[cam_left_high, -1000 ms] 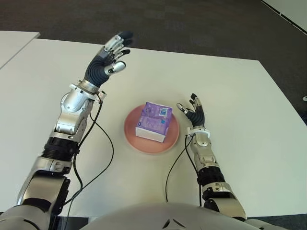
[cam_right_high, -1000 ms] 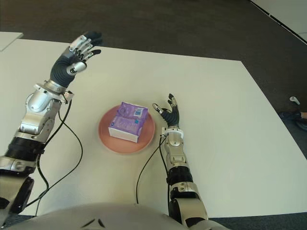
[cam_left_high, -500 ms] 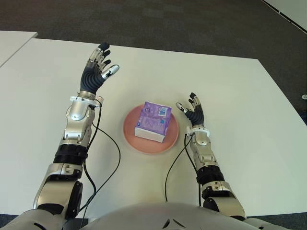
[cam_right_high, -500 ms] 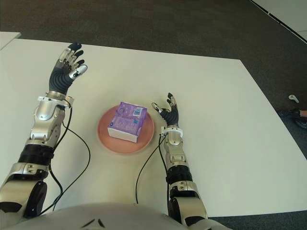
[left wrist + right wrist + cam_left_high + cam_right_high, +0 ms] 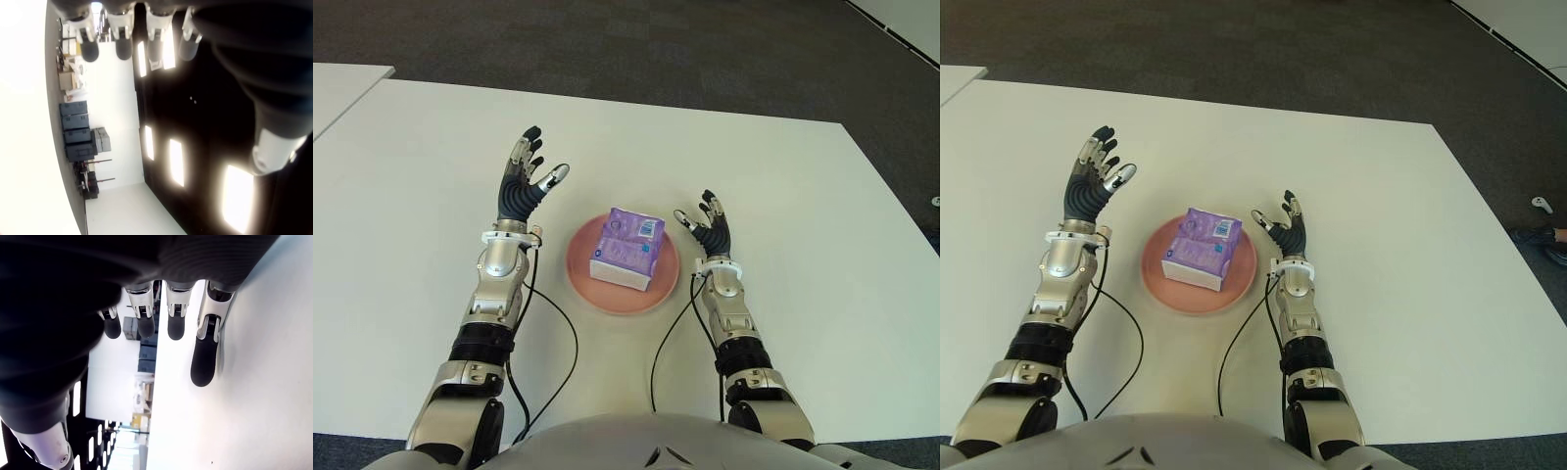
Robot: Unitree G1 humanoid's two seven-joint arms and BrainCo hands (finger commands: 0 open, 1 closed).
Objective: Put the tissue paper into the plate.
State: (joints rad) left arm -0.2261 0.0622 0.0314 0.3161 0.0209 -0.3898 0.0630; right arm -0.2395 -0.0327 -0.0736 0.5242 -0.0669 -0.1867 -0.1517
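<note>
One tissue pack (image 5: 627, 249), purple wrapper, lying flat in the one pink plate (image 5: 585, 281). Pack sits roughly centred, angled slightly, with plate rim showing round it except at the far side. Nothing else in the plate.

Plate stands on the white desk (image 5: 803, 176), about midway between the two hands.

Left hand (image 5: 522, 186): raised above the desk, just to the left of the plate, palm turned toward it. Fingers (image 5: 527, 143) spread apart and pointing up, thumb out to the side. Holds nothing. Left wrist view confirms: four fingertips in a row, straight, with nothing between them and the thumb.

Right hand (image 5: 709, 229): just beside the plate's right edge, lower than the left hand. Fingers (image 5: 204, 355) apart and extended, empty. Cannot tell whether it touches the desk.

Two black cables (image 5: 548, 323), one trailing from each forearm across the desk toward the robot's body.

A second white desk (image 5: 337, 83) shows at the far left corner, separated by a narrow gap. Dark carpeted floor (image 5: 705, 49) beyond.
</note>
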